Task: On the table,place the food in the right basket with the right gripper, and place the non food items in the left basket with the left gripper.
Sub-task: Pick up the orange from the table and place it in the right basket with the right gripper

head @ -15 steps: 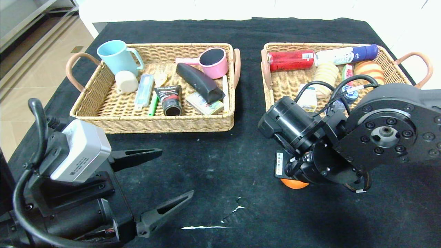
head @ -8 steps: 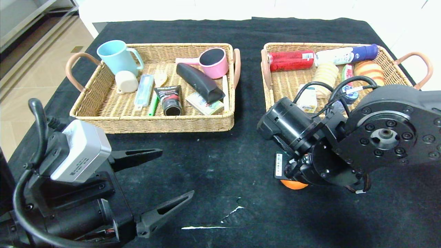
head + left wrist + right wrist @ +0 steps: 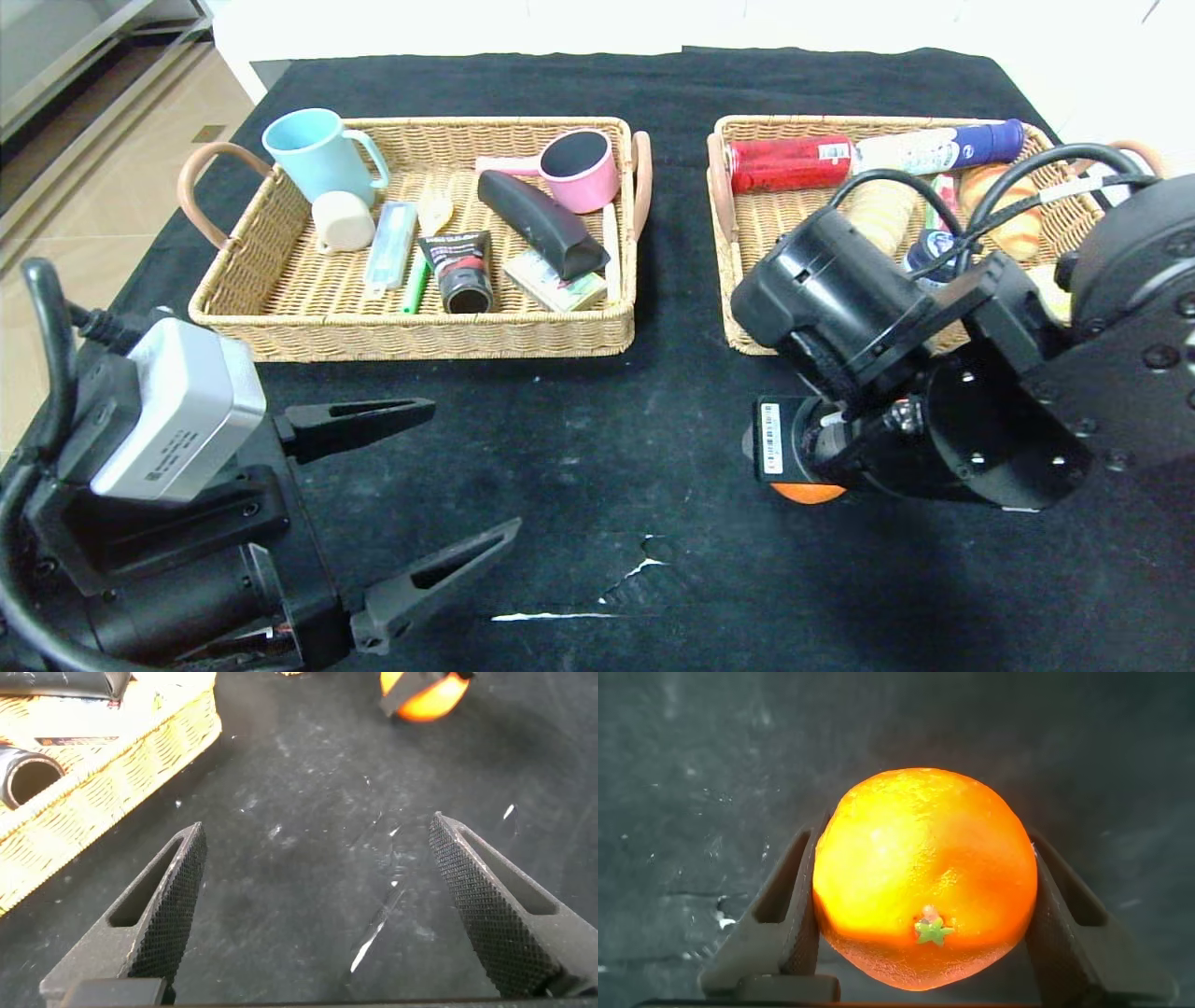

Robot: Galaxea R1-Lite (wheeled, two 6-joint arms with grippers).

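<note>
Baskets (image 3: pixel 411 327) (image 3: pixel 775 224) in the head view already hold the sorted items; only the orange (image 3: pixel 805 493) is left, low over the tabletop (image 3: pixel 597 448) near the right basket, under the right tool (image 3: pixel 803 467).

Left wrist: left tool (image 3: pixel 318 905) parked near-left, spread wide, empty.

Right wrist: fingers (image 3: pixel 789 905) clamp the orange; it is round, no long axis, stem toward the camera.

You are in a test room set up for a robot, not a real home. The counter (image 3: pixel 597 84) has a black cloth over it, with a small white tear (image 3: pixel 644 566). Two woven baskets (image 3: pixel 280 308) hold mixed house things and snacks. Past the counter you see a plain white wall (image 3: pixel 653 23), tan floor tiles (image 3: pixel 56 224) and a grey shelf (image 3: pixel 56 47).
</note>
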